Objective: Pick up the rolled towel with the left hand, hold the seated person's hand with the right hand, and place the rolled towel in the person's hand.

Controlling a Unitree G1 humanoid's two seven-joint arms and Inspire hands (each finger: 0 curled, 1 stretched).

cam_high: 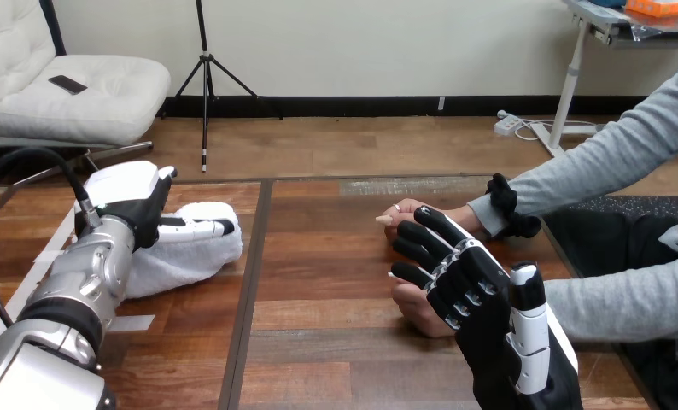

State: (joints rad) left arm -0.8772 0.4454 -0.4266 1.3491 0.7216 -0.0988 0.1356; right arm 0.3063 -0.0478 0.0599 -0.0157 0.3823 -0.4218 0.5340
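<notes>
Head view: left robot hand (pixel 136 202) clasps one rolled towel (pixel 192 256); right robot hand (pixel 482 292) spread.

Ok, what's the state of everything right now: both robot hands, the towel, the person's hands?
left hand: on top of the rolled towel, grip unclear.
rolled towel: rolled up, lying on the table, not lifted.
right hand: open, fingers straight, over the person's hands, curled round neither.
person's far hand: on the table, no towel in it.
person's near hand: partly under the right hand, no towel in it.
</notes>
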